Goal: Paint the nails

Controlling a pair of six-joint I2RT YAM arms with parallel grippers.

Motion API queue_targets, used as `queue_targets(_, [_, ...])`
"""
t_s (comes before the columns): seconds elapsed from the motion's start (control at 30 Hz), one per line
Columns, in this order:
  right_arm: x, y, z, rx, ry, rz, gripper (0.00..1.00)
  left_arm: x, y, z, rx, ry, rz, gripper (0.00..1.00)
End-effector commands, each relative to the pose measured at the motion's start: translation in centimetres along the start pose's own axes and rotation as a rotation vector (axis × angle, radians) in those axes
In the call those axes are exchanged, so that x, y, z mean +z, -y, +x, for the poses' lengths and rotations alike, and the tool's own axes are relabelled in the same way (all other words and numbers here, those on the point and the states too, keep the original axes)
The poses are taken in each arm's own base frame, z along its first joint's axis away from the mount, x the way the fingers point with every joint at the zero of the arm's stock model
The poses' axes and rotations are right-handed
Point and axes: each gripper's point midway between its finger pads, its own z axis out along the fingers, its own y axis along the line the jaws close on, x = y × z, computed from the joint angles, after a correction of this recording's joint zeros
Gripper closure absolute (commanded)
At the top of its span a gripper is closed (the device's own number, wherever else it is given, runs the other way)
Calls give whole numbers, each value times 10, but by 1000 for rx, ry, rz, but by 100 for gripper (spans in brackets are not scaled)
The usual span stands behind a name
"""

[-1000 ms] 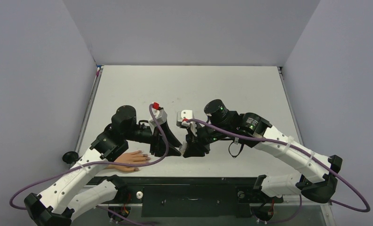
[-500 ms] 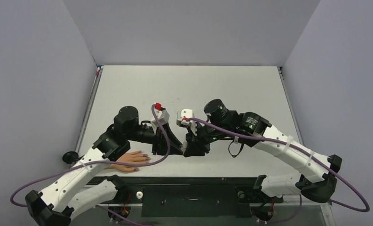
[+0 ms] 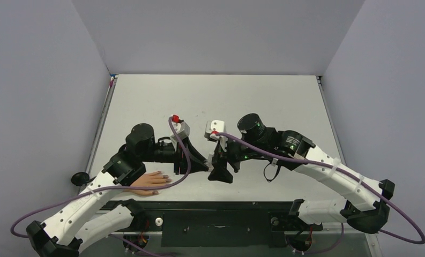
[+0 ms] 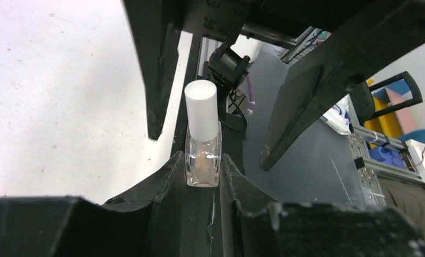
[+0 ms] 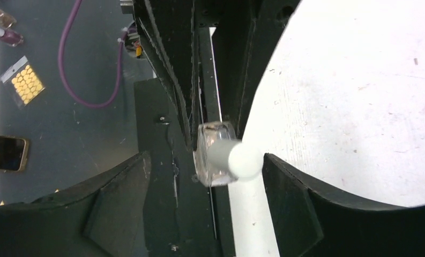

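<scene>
Your workspace is a pale, scuffed table [image 3: 215, 99] boxed in by plain grey walls [image 3: 215, 32]. Take the small clear bottle [image 4: 202, 167] with the white cap [image 4: 201, 110] as your marker. It is held off the table near the near edge, between the two arms.

Your left gripper [image 4: 201, 158] is clamped on the bottle's glass body. Its black fingers [image 4: 164, 179] press the two sides, and the cap stands free above them.

Your right gripper [image 5: 204, 159] faces the bottle from the other side. Its jaws are spread wide, one finger on each side of the cap. The right wrist view looks almost straight down the cap's end. One finger [image 5: 290, 187] sits just beside the cap, and you cannot tell from here whether they touch. The other finger is well apart from it.

From above the bottle is partly visible where the two grippers meet.

To the left of the bottle, a peach-coloured fake hand [image 3: 146, 184] lies flat by the table's near edge, partly under your left arm. Its fingers point toward the bottle. The nails [image 3: 169, 180] are tiny dark tips at the finger ends, near the bottle but not touching it, and neither gripper is on them.
</scene>
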Motion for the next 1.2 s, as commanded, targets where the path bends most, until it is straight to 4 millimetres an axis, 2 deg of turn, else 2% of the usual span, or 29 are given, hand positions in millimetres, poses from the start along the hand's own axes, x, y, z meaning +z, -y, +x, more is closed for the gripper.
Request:
queue_targets(0.0, [-26,0,-30,-56,174,90,28,-7,10,-36,86,116,-31,100])
queue_targets(0.23, [-51,-14,-51,-59,348,88,28,-14,20,-62,130,186,-48,100])
queue_targets(0.4, [-52,-23,-55,-38,398,38,28,-20,39,-78,167,261,11,100])
queue_targets(0.5, [-53,-32,-63,-33,444,-9,30,-23,56,-84,200,298,88,100])
queue_targets(0.63, [-57,-41,-70,-51,488,-52,33,-26,69,-91,219,325,145,100])
queue_targets(0.93, [-66,-56,-83,-112,531,-118,52,-27,75,-99,231,340,160,100])
queue_targets(1.17, [-66,-53,-89,-135,537,-109,56,-28,74,-97,239,336,154,100])
